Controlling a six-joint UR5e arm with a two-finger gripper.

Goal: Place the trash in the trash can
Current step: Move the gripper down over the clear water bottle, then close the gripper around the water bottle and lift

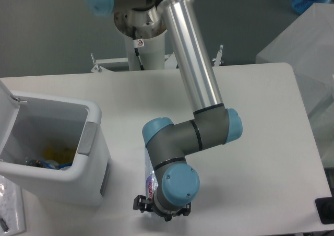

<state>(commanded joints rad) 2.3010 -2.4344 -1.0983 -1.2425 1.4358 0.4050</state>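
Clear plastic bottle [150,179] lies under black gripper [159,213].

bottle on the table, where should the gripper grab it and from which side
Probably from above, across the round body near the cap end. The bottle lies flat on the table, long axis running away from the camera, so fingers should close on its left and right sides. The gripper already hangs there; the wrist hides the cap.

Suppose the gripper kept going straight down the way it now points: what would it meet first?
Most likely the clear plastic bottle lying on the white table. The gripper points down over the bottle's near end, though the wrist hides the exact spot and height.
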